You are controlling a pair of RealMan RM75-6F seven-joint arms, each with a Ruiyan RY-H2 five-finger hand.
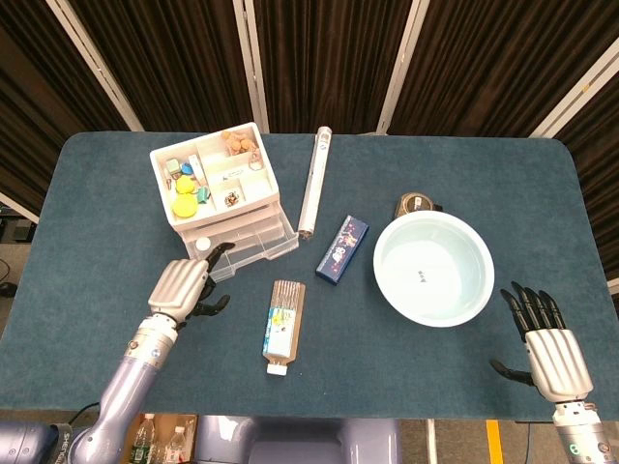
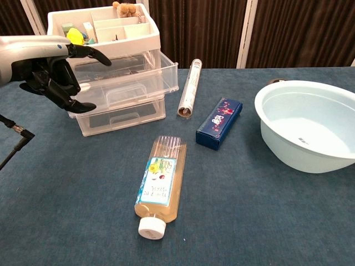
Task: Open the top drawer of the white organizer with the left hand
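The white organizer (image 1: 215, 188) (image 2: 105, 33) stands at the back left of the table, its top tray full of small items. Its clear top drawer (image 1: 253, 242) (image 2: 133, 80) is pulled well out beyond the lower drawer (image 2: 119, 116). My left hand (image 1: 184, 287) (image 2: 51, 69) hovers just off the drawer's front left corner with its fingers spread and nothing held. One fingertip (image 1: 224, 248) points at the drawer front; I cannot tell whether it touches. My right hand (image 1: 546, 343) lies open near the table's front right edge, seen only in the head view.
A capped bottle (image 1: 281, 324) (image 2: 161, 183) lies on its side in front of the organizer. A blue box (image 1: 341, 248) (image 2: 219, 123) and a long tube (image 1: 314, 184) (image 2: 188, 95) lie to its right. A pale basin (image 1: 433, 269) (image 2: 310, 124) sits further right.
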